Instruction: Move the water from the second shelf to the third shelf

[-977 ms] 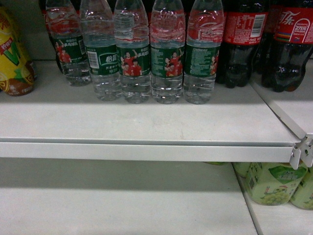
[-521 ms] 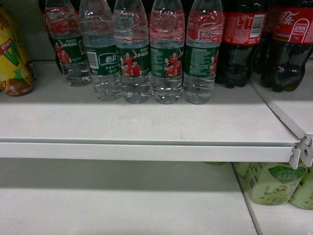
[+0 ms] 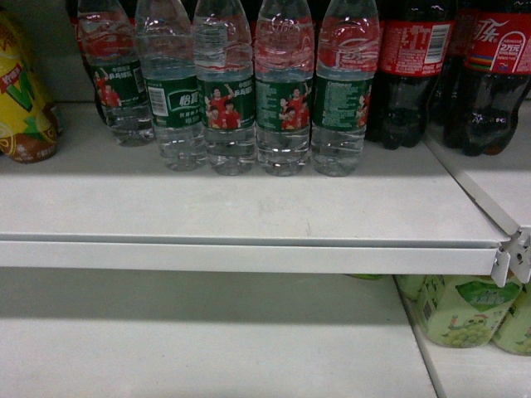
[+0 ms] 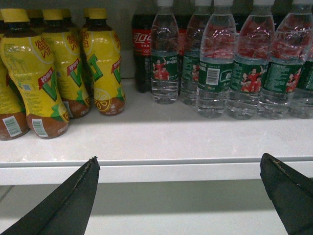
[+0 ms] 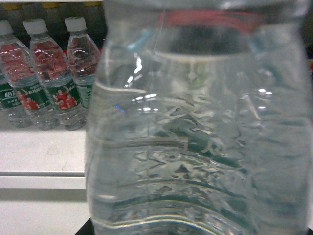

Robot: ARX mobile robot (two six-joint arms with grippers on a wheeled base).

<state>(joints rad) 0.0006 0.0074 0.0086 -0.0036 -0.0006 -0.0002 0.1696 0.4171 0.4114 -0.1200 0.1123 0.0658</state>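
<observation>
Left tool [image 4: 178,169]: black tapered fingers spread wide, grasping nothing, before the white metal shelf [image 4: 161,142] edge.
Right tool: hidden; grip cannot be told.
Right wrist view: clear ribbed plastic water bottle [image 5: 200,127] fills the frame (very close).
Head view: more water bottles [image 3: 228,91] upright beside dark cola bottles [image 3: 415,75].
Left wrist and head views: yellow-wrapped tea bottles [image 4: 44,73].

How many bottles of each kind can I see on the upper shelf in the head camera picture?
Water bottles: 5
Cola bottles: at least 2, others may hide behind
Yellow bottles: 1
Total: at least 8
</observation>
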